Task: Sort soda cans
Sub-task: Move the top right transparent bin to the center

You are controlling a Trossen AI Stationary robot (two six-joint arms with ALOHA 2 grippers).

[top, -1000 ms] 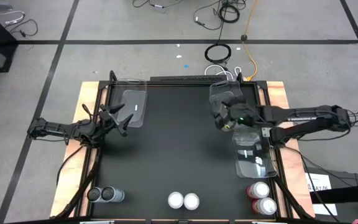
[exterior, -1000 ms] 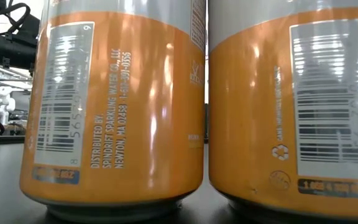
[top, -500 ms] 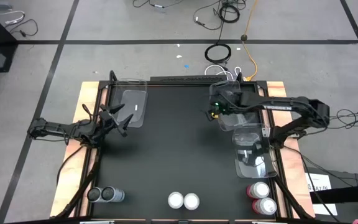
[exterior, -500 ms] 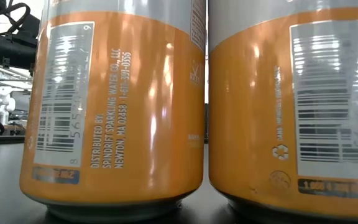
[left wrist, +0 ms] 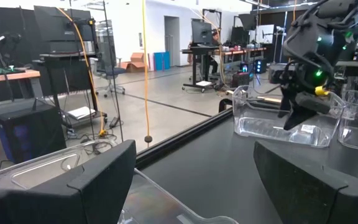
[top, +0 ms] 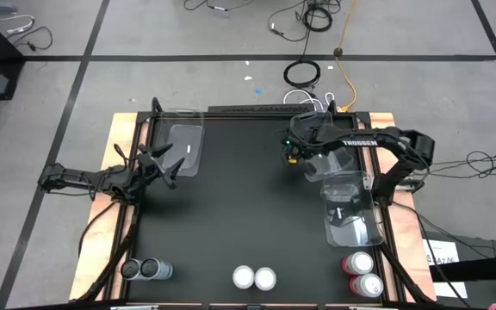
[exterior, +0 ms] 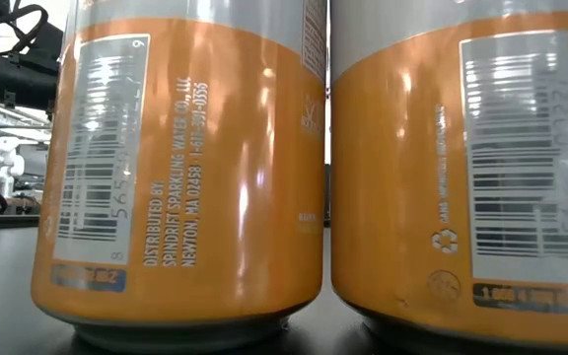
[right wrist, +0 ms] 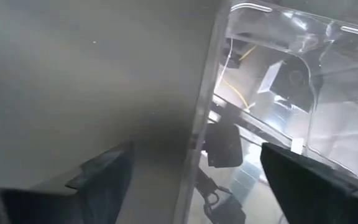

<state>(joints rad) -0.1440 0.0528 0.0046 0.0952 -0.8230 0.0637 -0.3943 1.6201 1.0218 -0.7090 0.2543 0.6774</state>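
From above, the right tool (top: 293, 151) hangs over the far right part of the black surface (top: 239, 207), at the near-left edge of a clear bin (top: 321, 146); a second clear bin (top: 349, 211) lies just nearer than that one. The left tool (top: 164, 165) waits beside a third clear bin (top: 185, 146) at the surface's far left. All six cans stand along the near edge in pairs — dark grey cans (top: 145, 269) left, orange cans (top: 254, 277) centre, red-pink cans (top: 361, 274) right.

The low view is filled by the two orange cans (exterior: 180, 168), upright and side by side.

In the left wrist view the left tool (left wrist: 191, 180) is spread wide, holding nothing, over the rim of its bin (left wrist: 55, 171); the right tool (left wrist: 300, 102) hovers at the far bin (left wrist: 284, 121).

The right wrist view shows the right tool (right wrist: 194, 180) wide open and empty — the bin's wall (right wrist: 278, 93) lies just ahead.
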